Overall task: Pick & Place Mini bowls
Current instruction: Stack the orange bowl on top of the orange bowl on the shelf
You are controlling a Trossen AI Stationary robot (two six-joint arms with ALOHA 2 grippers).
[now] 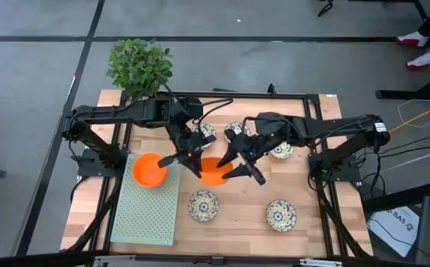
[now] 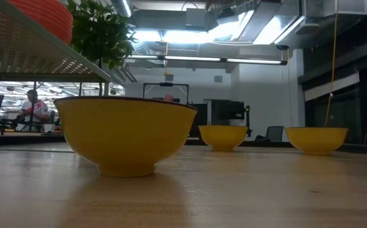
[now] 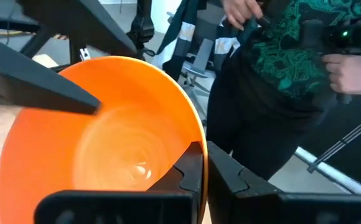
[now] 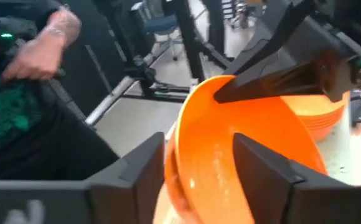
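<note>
An orange mini bowl hangs above the table's middle between my two grippers. My left gripper is shut on its rim at the side toward the table's left. My right gripper is open, with one finger inside the bowl and the other outside the opposite rim. More orange mini bowls sit stacked on a green perforated mat. Several patterned mini bowls stand base down on the wooden table. My left gripper pinches the orange bowl's rim, one finger inside the bowl and one outside. The fingers come nearly level from the table's left. The bowl is lifted clear of the table and tilted. Whether my right gripper's fingers touch the bowl cannot be told.
A potted plant stands at the far left corner. More patterned bowls sit under the arms at the far side. A person in dark clothing stands beyond the table. The near middle of the table shows bare wood.
</note>
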